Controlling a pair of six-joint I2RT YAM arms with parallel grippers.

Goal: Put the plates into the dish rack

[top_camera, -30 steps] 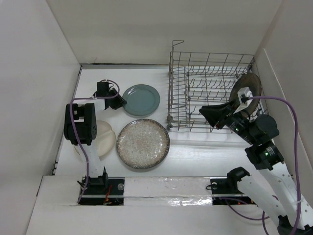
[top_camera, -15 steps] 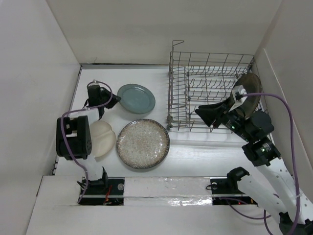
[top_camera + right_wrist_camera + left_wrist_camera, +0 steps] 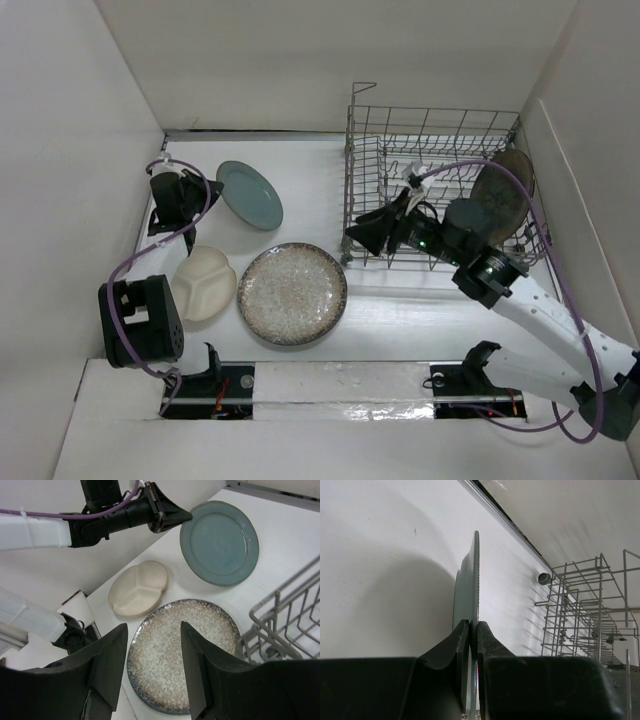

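Note:
My left gripper [image 3: 212, 187] is shut on the left rim of the grey-blue plate [image 3: 250, 195], which tilts up off the table at back left. The left wrist view shows this plate [image 3: 468, 587] edge-on, pinched between the fingers [image 3: 473, 624]. The large speckled plate [image 3: 292, 293] lies flat front centre, and the cream plate [image 3: 203, 283] lies to its left. A brown plate [image 3: 503, 185] stands upright at the right end of the dish rack [image 3: 430, 150]. My right gripper [image 3: 358, 235] hangs open and empty by the rack's front left corner, above the speckled plate [image 3: 182, 655].
White walls close in the table on the left, back and right, and the left arm works near the left wall. A raised ledge [image 3: 330, 385] runs along the near edge between the arm bases. The rack's wire corner [image 3: 272, 625] is below my right fingers.
My left gripper closed on the grey-blue plate's rim and drew it left, tilting it. My right arm swung left from the brown plate in the rack, its jaws opening wider.

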